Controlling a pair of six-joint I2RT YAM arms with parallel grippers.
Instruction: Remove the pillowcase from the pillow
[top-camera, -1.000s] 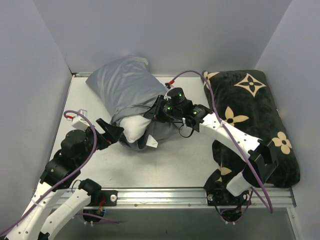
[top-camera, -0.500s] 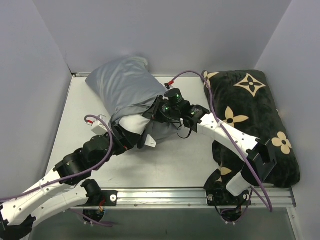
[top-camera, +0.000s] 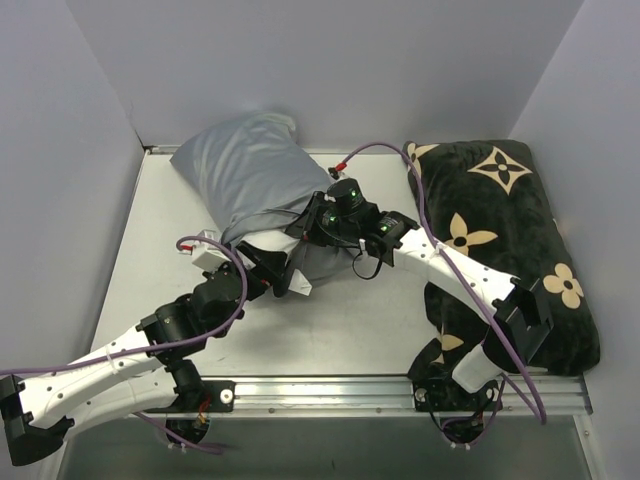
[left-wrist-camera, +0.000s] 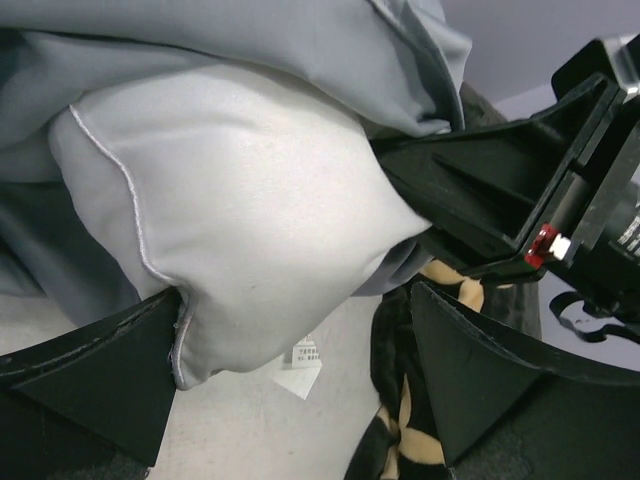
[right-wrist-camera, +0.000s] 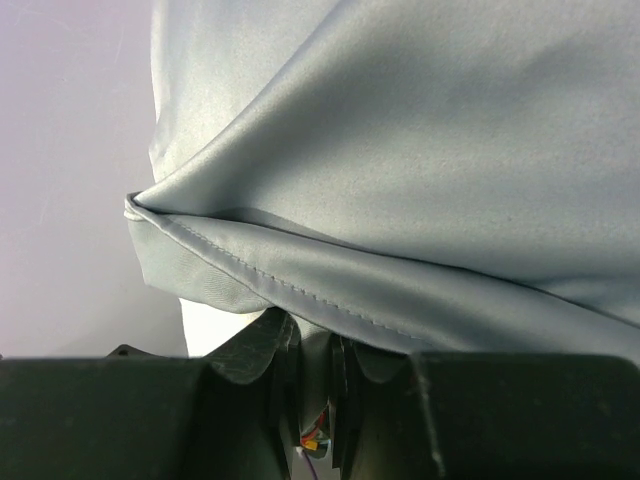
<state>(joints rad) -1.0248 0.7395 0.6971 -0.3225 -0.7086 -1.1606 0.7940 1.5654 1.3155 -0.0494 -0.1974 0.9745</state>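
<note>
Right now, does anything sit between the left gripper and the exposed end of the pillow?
Nothing visible does. The left gripper is open, one finger on either side of the bare white corner of the pillow. The pillowcase lies bunched above that corner, its hem pinched in the shut right gripper, close beside the left one.

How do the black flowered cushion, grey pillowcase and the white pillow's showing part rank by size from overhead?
Largest: black flowered cushion.
Then grey pillowcase.
Smallest: white pillow, only its exposed corner counted.
</note>
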